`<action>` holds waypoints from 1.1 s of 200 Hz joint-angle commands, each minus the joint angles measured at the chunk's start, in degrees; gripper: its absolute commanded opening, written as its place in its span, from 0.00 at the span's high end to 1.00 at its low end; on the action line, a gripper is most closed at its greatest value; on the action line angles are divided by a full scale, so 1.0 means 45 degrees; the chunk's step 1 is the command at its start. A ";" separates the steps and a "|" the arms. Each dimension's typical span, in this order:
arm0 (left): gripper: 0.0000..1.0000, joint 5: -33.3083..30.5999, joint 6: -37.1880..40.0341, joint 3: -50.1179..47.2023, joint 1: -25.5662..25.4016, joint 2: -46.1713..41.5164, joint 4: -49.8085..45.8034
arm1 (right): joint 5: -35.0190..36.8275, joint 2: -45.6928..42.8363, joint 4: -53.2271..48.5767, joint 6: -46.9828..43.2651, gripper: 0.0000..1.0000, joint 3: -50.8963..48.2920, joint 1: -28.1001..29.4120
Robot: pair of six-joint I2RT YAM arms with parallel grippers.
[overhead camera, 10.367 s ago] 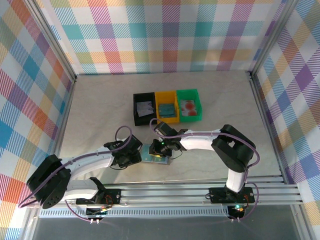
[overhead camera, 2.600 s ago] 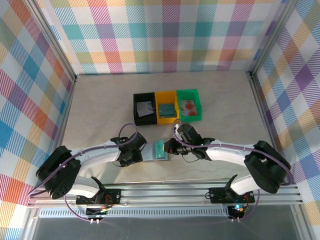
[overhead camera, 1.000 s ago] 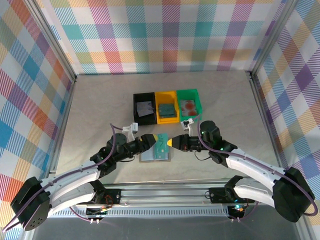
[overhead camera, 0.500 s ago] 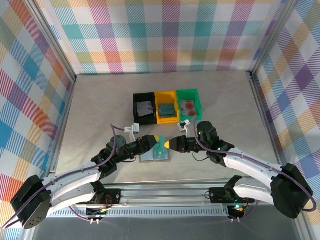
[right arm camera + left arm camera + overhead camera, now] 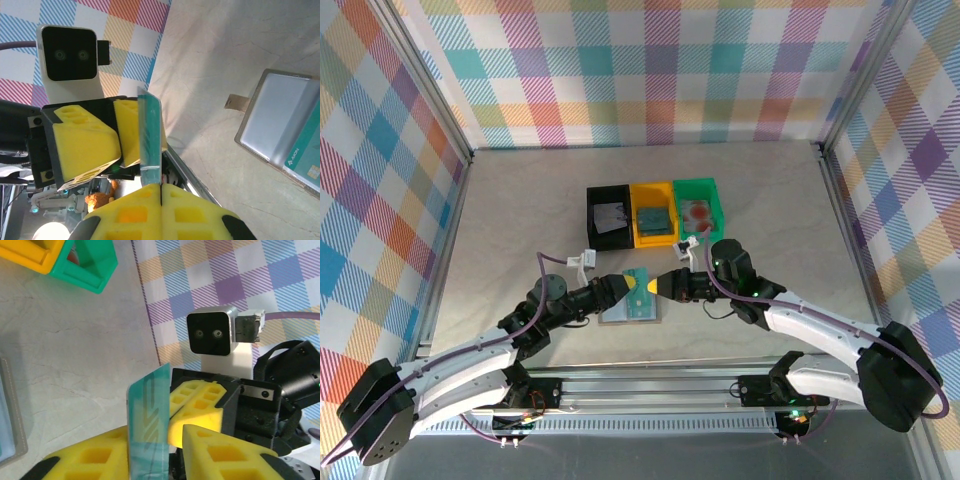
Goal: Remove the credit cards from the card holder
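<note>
Tray row: I'm reading the black tray (image 5: pixel 591 218) as holding a whitish-grey card (image 5: pixel 610 214), the yellow tray (image 5: pixel 655 241) a binned teal card (image 5: pixel 653 218), and the green tray (image 5: pixel 700 237) a reddish card (image 5: pixel 698 210).
Card holder (image 5: pixel 612 312): it's lying open on the table just under both grippers, and a pocketed teal card (image 5: pixel 306 161) is showing in it.
Right gripper (image 5: pixel 161 192): its fingers are pressing together on one edge of the lifted teal card (image 5: pixel 147 410).
Left gripper (image 5: pixel 155 434): its jaws are standing either side of that card; I cannot tell whether they are pinching it.
Lifted teal card: it's hanging upright between the grippers, clear of the holder. I'm judging this a handover. Next, one grip needs to be firm before the other lets go, then probably the yellow tray.
</note>
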 commanded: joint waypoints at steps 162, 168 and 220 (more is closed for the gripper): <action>1.00 0.5542 0.5014 0.4104 0.1298 0.0551 -0.9182 | -0.0003 -0.1542 -0.4391 -0.4046 0.41 0.1169 -0.0616; 1.00 0.5830 0.5318 0.4499 0.1301 0.0784 -0.9791 | -0.0314 -0.1516 -0.4334 -0.4243 0.41 0.1141 -0.0613; 1.00 0.7131 0.6333 0.6257 0.1262 0.2322 -1.2313 | -0.1963 -0.1547 -0.3940 -0.5483 0.36 0.0893 -0.0613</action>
